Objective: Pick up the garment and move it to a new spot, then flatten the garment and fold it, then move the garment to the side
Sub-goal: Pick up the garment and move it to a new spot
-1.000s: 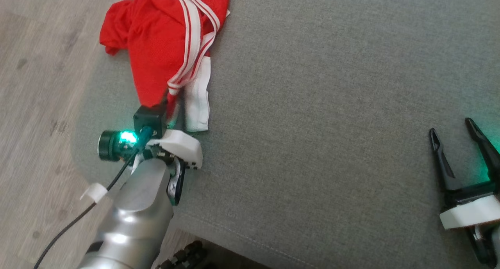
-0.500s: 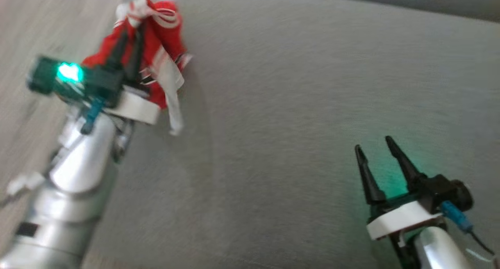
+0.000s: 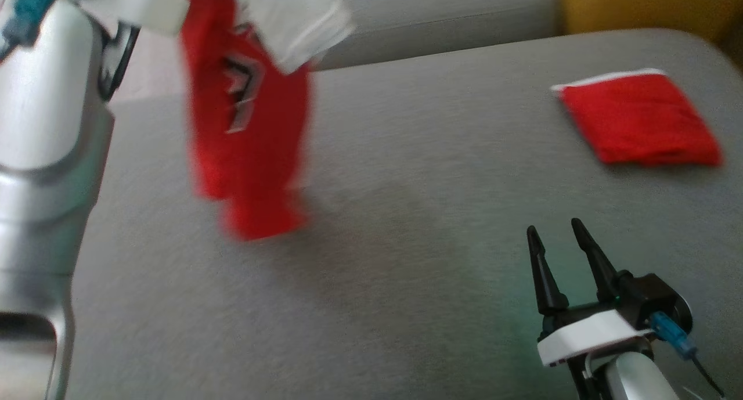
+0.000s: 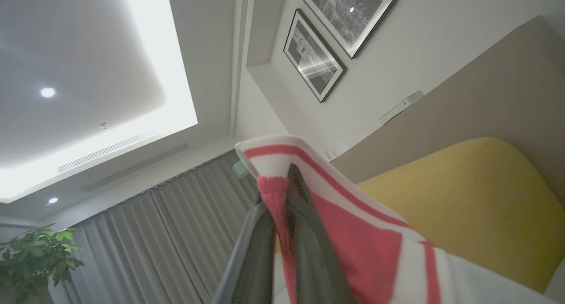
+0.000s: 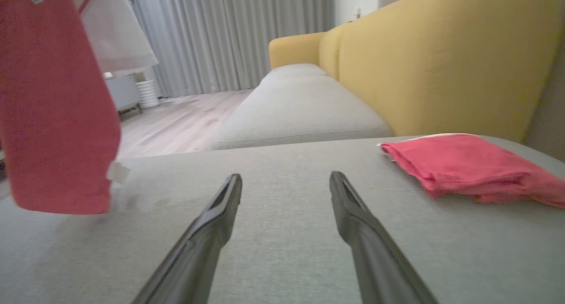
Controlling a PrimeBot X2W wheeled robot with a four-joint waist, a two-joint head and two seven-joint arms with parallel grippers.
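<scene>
The left gripper [image 4: 280, 190] pinches only the striped edge of the red garment [image 3: 249, 144], which hangs over the grey cushion [image 3: 406, 255]. A hard swing could shake it loose. The right gripper [image 3: 554, 229] has its fingers apart.

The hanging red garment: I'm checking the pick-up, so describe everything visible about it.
The garment is soft-looking red fabric with white, red-striped trim and a dark-outlined emblem. It hangs crumpled and blurred from the shut left end effector, which pinches a striped edge; whether its lower end touches the grey cushion is unclear.
</scene>
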